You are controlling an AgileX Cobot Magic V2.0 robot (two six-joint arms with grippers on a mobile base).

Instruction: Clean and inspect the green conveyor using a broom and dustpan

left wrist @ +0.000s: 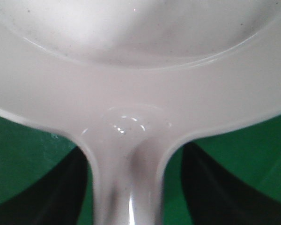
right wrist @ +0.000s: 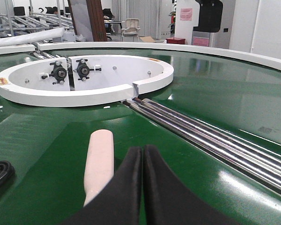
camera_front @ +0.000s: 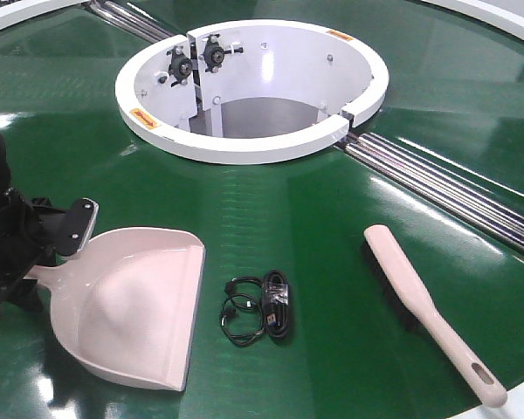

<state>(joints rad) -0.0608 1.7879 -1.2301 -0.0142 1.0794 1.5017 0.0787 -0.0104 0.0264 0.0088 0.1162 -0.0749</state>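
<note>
The beige dustpan point(camera_front: 131, 305) lies on the green conveyor point(camera_front: 332, 218) at the front left, its straight edge facing right. My left gripper point(camera_front: 57, 253) is open and straddles the pan's handle. In the left wrist view the handle point(left wrist: 126, 187) runs between the two dark fingers point(left wrist: 61, 187), with green belt showing in the gap on the right side. The broom point(camera_front: 419, 297) lies at the front right, its handle end toward the front edge. My right gripper point(right wrist: 143, 149) is shut on nothing, well above the belt just right of the broom point(right wrist: 99, 159). It does not show in the front view.
A coiled black cable point(camera_front: 258, 305) lies on the belt between dustpan and broom. The white ring hub point(camera_front: 244, 148) sits behind them. Steel rollers point(camera_front: 437, 183) run diagonally at the right. The conveyor's white rim point(right wrist: 253, 54) curves across the back.
</note>
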